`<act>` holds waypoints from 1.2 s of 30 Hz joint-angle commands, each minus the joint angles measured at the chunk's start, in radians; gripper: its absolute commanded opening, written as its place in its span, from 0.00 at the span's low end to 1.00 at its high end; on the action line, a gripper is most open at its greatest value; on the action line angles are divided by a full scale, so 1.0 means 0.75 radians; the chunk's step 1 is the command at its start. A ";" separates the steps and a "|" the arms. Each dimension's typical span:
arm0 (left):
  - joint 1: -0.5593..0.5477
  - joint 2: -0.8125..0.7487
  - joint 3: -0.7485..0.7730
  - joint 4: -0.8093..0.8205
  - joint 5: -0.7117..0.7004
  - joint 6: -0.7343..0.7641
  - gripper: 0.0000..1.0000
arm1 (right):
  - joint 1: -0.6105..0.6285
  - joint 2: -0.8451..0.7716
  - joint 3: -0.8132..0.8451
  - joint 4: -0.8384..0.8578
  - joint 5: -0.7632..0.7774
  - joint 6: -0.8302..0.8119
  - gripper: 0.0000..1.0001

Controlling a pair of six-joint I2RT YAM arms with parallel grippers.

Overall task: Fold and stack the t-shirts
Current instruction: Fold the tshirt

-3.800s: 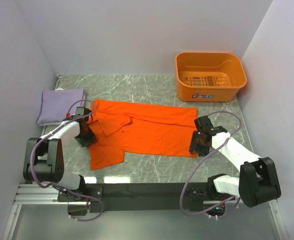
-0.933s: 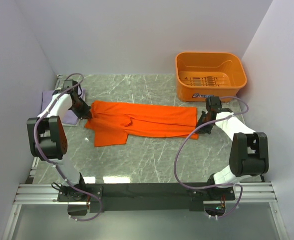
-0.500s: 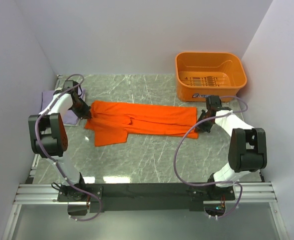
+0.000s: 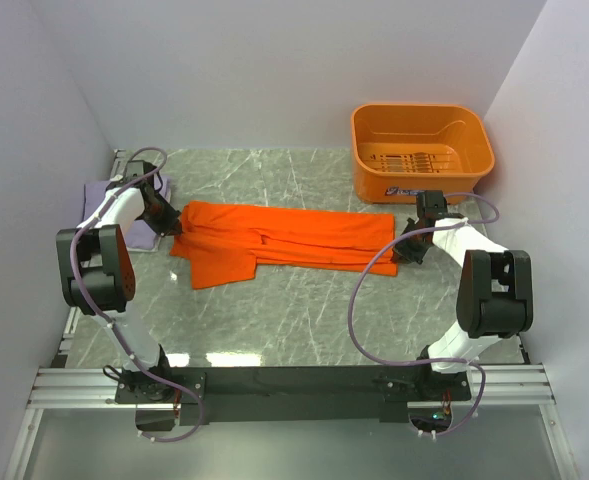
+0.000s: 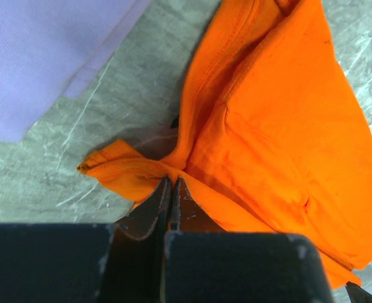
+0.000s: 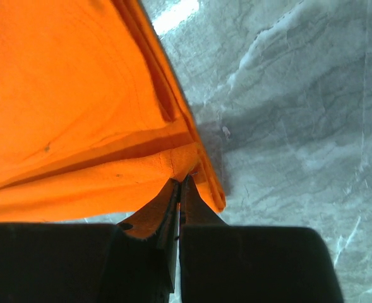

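Left claw (image 5: 172, 184) and right claw (image 6: 180, 183) each pinch the orange t-shirt (image 4: 304, 238) at opposite ends; the label on the orange basket (image 4: 454, 183) is illegible.

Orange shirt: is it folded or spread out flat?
Partly folded: the orange shirt lies as a long doubled band, with layers showing at both ends and one sleeve sticking out.

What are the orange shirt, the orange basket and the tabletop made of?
The orange shirt looks like soft matte cloth: it creases and shows stitched hems. The basket is rigid and slightly glossy, probably moulded plastic. The tabletop is grey-green with white veins and a faint sheen: marble or a marble-look laminate.
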 commanded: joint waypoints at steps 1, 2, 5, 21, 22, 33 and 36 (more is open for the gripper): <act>0.009 0.036 0.022 0.073 -0.016 -0.008 0.01 | -0.018 0.021 0.042 0.052 0.025 0.018 0.00; 0.009 0.048 0.026 0.077 -0.014 -0.004 0.01 | -0.018 0.031 0.040 0.056 0.025 0.020 0.00; 0.009 0.063 0.025 0.095 -0.016 -0.002 0.01 | -0.018 0.044 0.032 0.074 0.037 0.028 0.00; 0.003 -0.082 0.041 0.099 -0.022 -0.016 0.53 | 0.013 -0.089 0.016 0.111 0.082 -0.009 0.40; 0.001 -0.099 0.043 0.093 -0.033 -0.012 0.57 | 0.031 -0.132 0.012 0.109 0.096 -0.013 0.42; -0.146 -0.585 -0.304 0.030 -0.137 -0.002 0.78 | 0.563 -0.367 0.026 0.189 0.125 -0.268 0.53; -0.249 -0.708 -0.482 0.048 -0.190 -0.033 0.74 | 0.704 -0.339 0.048 0.209 0.086 -0.328 0.53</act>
